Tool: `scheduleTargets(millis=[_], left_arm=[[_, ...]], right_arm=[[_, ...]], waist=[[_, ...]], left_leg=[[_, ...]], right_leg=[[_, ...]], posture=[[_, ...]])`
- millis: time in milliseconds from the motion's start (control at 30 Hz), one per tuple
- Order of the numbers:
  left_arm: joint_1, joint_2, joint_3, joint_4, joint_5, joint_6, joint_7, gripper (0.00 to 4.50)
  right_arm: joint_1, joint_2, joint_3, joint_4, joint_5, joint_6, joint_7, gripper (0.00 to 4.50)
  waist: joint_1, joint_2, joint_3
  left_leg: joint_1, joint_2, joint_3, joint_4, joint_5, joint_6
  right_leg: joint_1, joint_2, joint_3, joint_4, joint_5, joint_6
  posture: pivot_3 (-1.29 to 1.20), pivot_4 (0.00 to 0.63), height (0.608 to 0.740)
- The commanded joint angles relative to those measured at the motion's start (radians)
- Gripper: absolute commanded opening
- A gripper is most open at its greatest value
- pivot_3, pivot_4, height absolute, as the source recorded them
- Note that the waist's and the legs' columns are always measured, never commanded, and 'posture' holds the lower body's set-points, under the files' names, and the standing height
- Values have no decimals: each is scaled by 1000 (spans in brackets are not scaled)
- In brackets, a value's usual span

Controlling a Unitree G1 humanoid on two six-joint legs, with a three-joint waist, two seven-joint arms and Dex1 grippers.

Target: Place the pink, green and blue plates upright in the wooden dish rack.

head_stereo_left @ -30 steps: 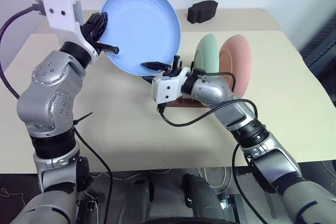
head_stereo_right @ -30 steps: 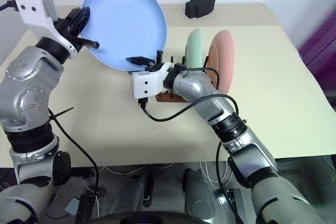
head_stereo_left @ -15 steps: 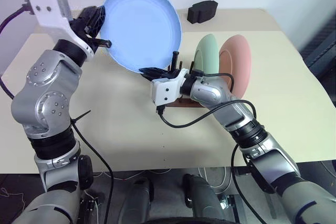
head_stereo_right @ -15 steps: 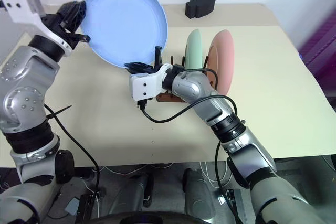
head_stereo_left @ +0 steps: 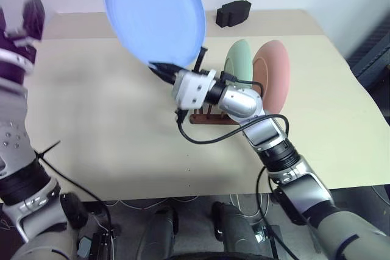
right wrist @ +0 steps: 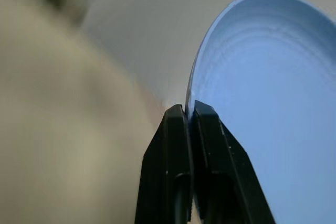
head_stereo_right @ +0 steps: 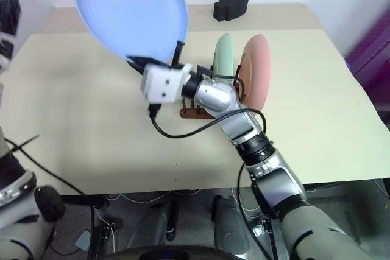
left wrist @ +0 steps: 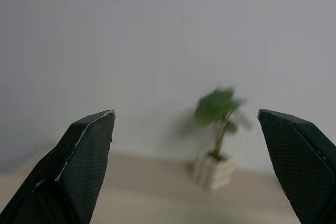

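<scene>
Now the left hand [left wrist: 184,171] has let go, spread wide, leaving the blue plate [head_stereo_left: 153,15] pinched by the right hand [head_stereo_left: 159,68].

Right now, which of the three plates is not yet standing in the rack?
The blue plate. The right hand holds it by its rim, up in the air, while the green plate and pink plate stand upright in the wooden dish rack.

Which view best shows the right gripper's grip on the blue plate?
The right wrist view: the right gripper has its fingers shut on the rim of the blue plate, seen close up. Both eye views show most of the plate raised over the table, held at its lower edge. The left wrist view faces a wall and plant.
</scene>
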Motion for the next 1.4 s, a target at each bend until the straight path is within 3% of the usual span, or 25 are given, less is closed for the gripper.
scheduleTargets(millis=[33, 267, 467, 700, 1400], left_arm=[[78, 21, -42, -40, 17, -53, -85, 4470], [303, 9, -292, -209, -35, -16, -306, 4470], [379, 35, -462, -242, -2, 1, -412, 4470], [356, 18, -559, -230, 26, -23, -452, 4470], [352, 0, -547, -240, 50, -38, -443, 4470]], right_arm=[[-21, 35, -107, -142, 261, 167, 37, 0], [50, 9, -327, -369, 790, 653, -70, 0], [130, -24, -399, -449, 1019, 876, -220, 0], [161, -32, -438, -469, 1163, 975, -355, 0], [223, 1, -433, -432, 1380, 990, -620, 0]], waist=[[6, -1, -1], [6, -1, -1], [-2, 2, 1], [1, 3, 1], [2, 2, 1]], left_leg=[[0, 0, -1, 0, 0, 0], [0, 1, -1, 0, 0, 0], [1, 2, 2, -2, 0, 1], [0, 2, 2, 0, 0, 1], [0, 2, 2, 0, 0, 1]], right_leg=[[0, 0, 0, 0, 0, 0], [2, -3, 0, -2, 0, -2], [-1, 0, 2, -1, -1, -5], [-1, 1, 1, -1, -1, -5], [0, 1, 1, -1, -1, -4]], posture=[[0, 150, 736], [0, 150, 736], [0, 150, 736], [0, 150, 736], [0, 150, 736]])
